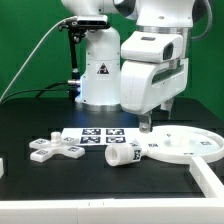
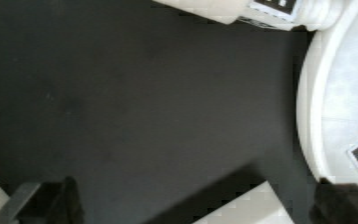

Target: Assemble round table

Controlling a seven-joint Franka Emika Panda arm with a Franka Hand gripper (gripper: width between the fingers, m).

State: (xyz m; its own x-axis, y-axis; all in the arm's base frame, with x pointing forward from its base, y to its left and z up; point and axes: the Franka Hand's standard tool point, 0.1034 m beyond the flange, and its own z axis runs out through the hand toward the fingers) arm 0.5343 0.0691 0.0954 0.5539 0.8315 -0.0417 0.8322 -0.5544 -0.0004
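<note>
Where the black bench carries the parts, the round disc lies flat, just to the exterior view's right of the gripper. The cross-shaped foot sits well apart. The short leg lies on its side beside the disc. The gripper hangs open and empty.

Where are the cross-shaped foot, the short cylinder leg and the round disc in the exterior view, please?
cross-shaped foot point(image 1: 55, 150): exterior view, on its central hub.
short cylinder leg point(image 1: 118, 156): exterior view, on its curved side wall.
round disc point(image 1: 182, 146): exterior view, on the flat face inside its rim.
</note>
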